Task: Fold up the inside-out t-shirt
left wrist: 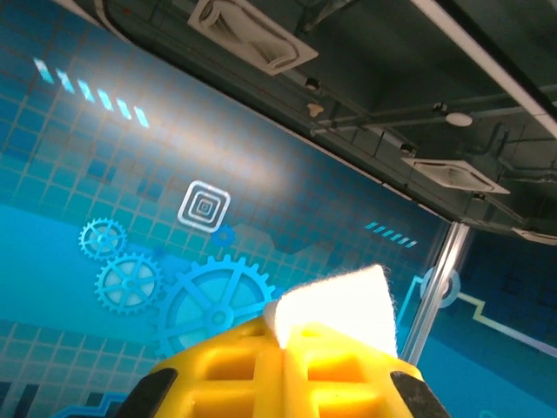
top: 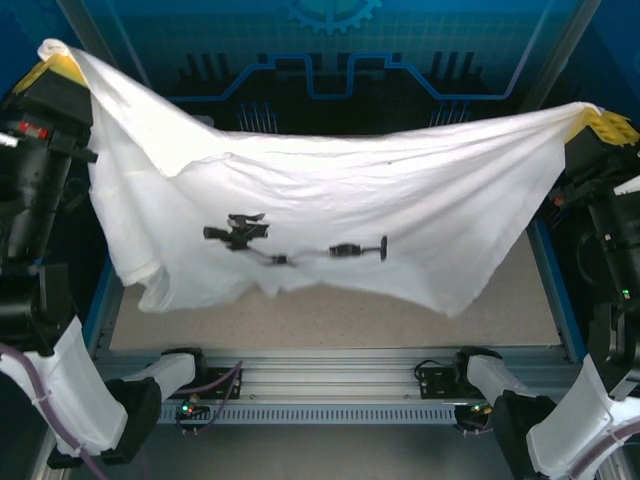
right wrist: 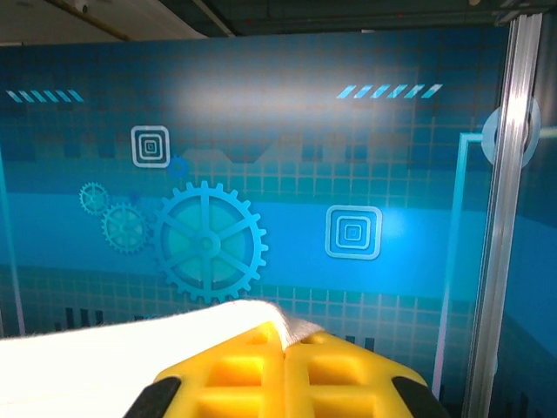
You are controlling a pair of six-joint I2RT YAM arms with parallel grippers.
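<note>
The white inside-out t-shirt (top: pixel 330 210) hangs spread in the air above the table, stretched between both arms and sagging in the middle, with small dark marks on its front. My left gripper (top: pixel 60 62) is shut on the shirt's upper left corner, high at the left. In the left wrist view a white tip of the t-shirt (left wrist: pixel 339 300) sticks up from between the closed yellow fingers (left wrist: pixel 226 366) of the left gripper (left wrist: pixel 280 348). My right gripper (top: pixel 600 122) is shut on the right corner. In the right wrist view the t-shirt (right wrist: pixel 130 353) runs off to the left from the right gripper (right wrist: pixel 285 350).
Under the hanging cloth lies the beige table surface (top: pixel 330 315), with a metal rail (top: pixel 330 380) and both arm bases along the near edge. A blue patterned wall (right wrist: pixel 348 174) stands behind, and a metal post (right wrist: pixel 513 218) rises at the right.
</note>
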